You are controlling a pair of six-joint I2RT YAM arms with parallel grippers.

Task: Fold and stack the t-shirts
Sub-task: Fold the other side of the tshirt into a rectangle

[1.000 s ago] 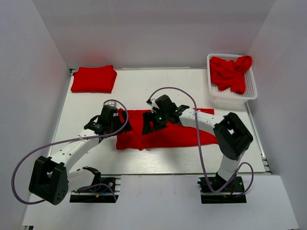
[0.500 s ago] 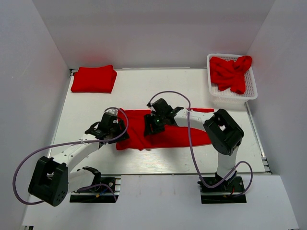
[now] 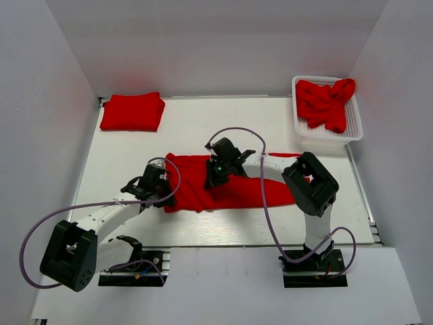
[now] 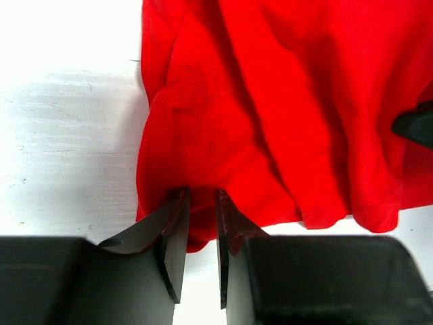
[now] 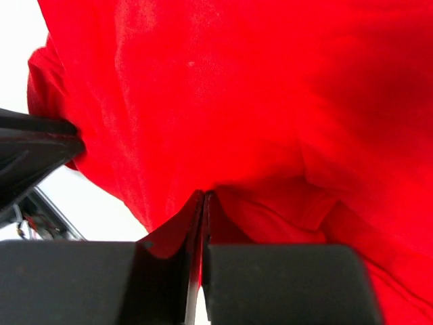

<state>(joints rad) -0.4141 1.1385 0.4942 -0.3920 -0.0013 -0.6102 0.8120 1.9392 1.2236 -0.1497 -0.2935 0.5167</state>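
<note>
My left gripper [image 4: 200, 200] has narrowed to a slim gap with the hem of the spread t-shirt [image 4: 284, 122] between its tips. It looks like a pinch, at the shirt's 8 o'clock corner. My right gripper [image 5: 204, 200] is all but closed on a raised fold, about 10 o'clock from the shirt's middle. The shirt lies mid-table [image 3: 196, 125], lengthwise from 9 to 3.

I judge this to be the grab that starts a fold. Next I must lift both pinches together and carry them level across the cloth, keeping the edge taut.

A folded t-shirt [image 3: 132, 112] waits at 10 o'clock. Crumpled t-shirts [image 3: 326, 101] fill the basket [image 3: 298, 82] at 2 o'clock.
</note>
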